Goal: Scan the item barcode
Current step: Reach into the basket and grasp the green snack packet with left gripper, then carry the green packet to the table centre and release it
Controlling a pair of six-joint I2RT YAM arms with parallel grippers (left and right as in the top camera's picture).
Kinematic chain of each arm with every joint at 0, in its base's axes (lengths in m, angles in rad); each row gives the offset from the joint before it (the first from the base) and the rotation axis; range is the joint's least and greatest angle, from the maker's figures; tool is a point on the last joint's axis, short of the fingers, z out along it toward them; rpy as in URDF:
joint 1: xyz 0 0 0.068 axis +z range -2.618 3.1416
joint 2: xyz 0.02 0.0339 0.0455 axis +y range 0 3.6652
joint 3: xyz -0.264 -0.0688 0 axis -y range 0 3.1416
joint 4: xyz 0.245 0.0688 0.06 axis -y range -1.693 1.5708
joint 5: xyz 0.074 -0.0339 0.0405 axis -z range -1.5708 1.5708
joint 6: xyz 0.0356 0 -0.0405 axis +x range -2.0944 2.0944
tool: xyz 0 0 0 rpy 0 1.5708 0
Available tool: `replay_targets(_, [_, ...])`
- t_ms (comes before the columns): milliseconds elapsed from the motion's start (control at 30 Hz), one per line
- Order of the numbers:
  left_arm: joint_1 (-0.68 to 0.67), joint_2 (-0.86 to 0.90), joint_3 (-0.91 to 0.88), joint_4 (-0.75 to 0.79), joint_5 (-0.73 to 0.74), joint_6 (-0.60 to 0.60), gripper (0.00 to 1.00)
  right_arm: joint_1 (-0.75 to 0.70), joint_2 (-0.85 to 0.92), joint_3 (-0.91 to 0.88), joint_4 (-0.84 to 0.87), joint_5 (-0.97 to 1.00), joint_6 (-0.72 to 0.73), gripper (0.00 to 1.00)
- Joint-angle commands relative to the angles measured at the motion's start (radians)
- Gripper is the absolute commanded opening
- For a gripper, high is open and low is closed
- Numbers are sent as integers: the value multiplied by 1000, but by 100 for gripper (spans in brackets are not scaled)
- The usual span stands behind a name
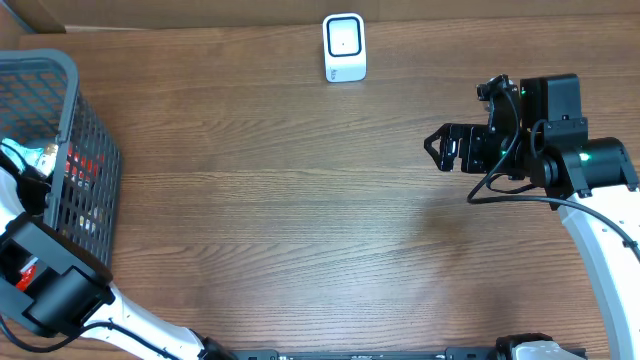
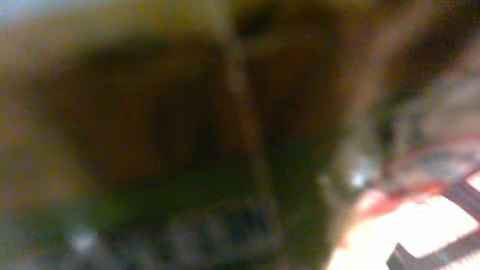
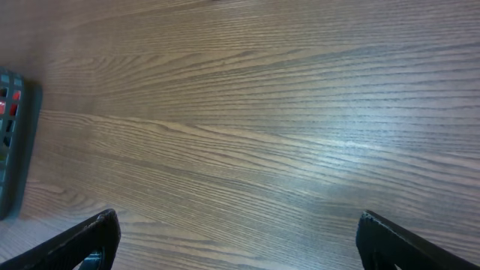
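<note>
My left gripper (image 1: 30,178) is down inside the black mesh basket (image 1: 75,110) at the table's far left, among packaged items (image 1: 40,155), with its jaws mostly hidden. The left wrist view is a close blur of a dark brown and green surface (image 2: 187,150) with a red and white patch (image 2: 420,217) at the lower right. The gripper is shut, but I cannot make out what lies between its jaws. The white scanner (image 1: 344,47) stands at the table's back edge. My right gripper (image 1: 440,150) (image 3: 236,236) hovers open over bare wood at the right.
The basket's wall (image 3: 11,142) shows at the left edge of the right wrist view. Wooden tabletop (image 1: 300,200) stretches between the basket and the right arm (image 1: 585,165). My left arm's black link (image 1: 45,275) lies along the front left corner.
</note>
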Motion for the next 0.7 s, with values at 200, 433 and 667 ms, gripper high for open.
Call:
replay_targets(200, [-8, -20, 570, -259, 38, 46, 4, 6, -6, 24, 5, -6, -1, 100])
replay_targets(433, [-103, -35, 918, -409, 147, 80, 4, 6, -6, 24, 5, -6, -1, 100])
replay_targets(667, [-391, -117, 1046, -452, 132, 140, 4, 6, -6, 24, 5, -6, -1, 100])
